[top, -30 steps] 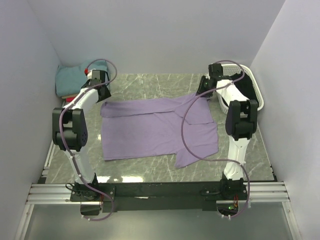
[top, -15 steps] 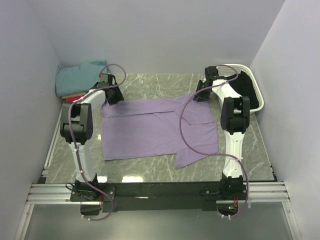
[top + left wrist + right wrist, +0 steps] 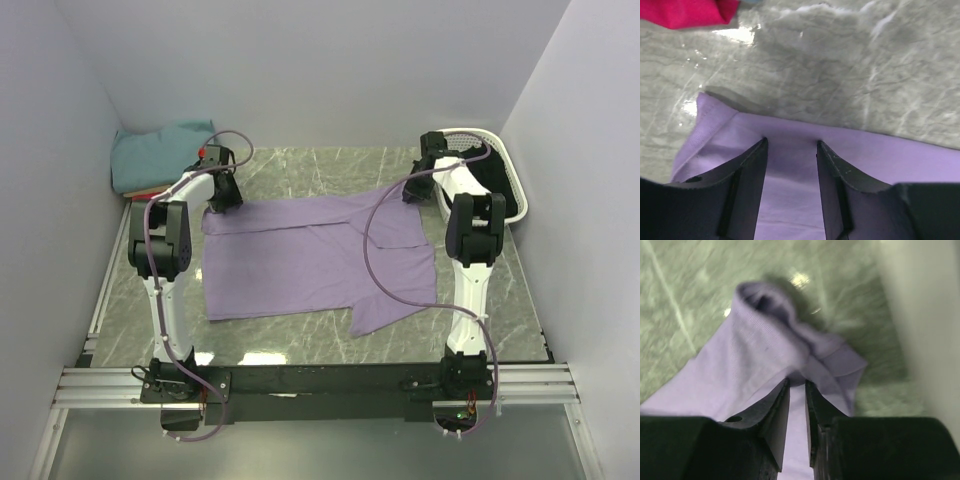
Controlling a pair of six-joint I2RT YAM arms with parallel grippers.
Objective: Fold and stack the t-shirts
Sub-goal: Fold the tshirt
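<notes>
White basket (image 3: 462, 138) at far right holds black cloth, while the lavender t-shirt (image 3: 300, 255) lies spread on the marble table (image 3: 300, 165), left gripper (image 3: 791, 145) wide over its far-left hem, right gripper (image 3: 797, 384) pinched narrow on its bunched far-right corner.

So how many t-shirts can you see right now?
At least 4: a lavender t-shirt spread flat in the middle, a folded teal t-shirt in the far-left corner, and an orange-tan and a red t-shirt peeking out beneath it. More may be hidden in that stack.

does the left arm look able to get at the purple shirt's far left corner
Likely yes: the left gripper hangs open right over that corner of the lavender shirt, nothing between.
</notes>
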